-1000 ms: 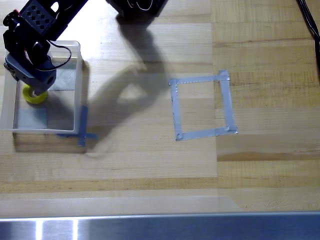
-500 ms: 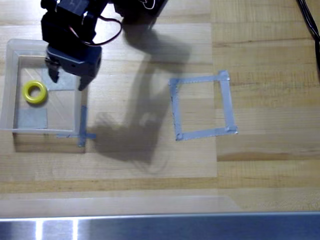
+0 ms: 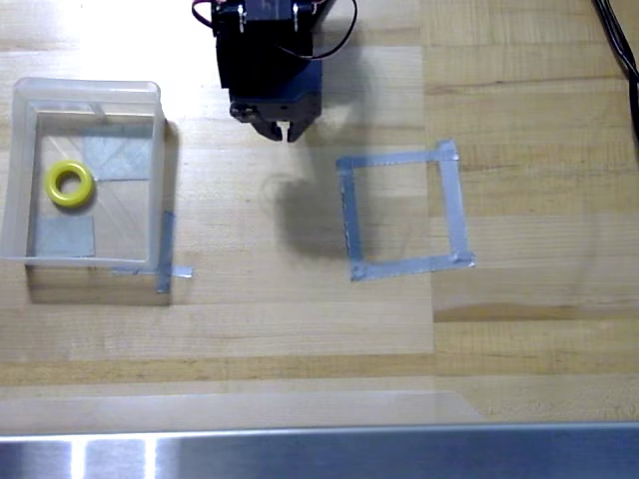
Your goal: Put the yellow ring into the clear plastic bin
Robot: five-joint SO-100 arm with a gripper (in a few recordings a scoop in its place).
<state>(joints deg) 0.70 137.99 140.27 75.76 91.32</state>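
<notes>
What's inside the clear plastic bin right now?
The yellow ring lies flat on the floor of the clear plastic bin, toward its left side. Grey tape patches show through the bottom. Nothing covers the inside; the gripper hangs well to the right.

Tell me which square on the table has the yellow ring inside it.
The clear plastic bin at the left of the overhead view: the yellow ring lies on its floor. The flat grey tape square to the right encloses only bare wood.
</notes>
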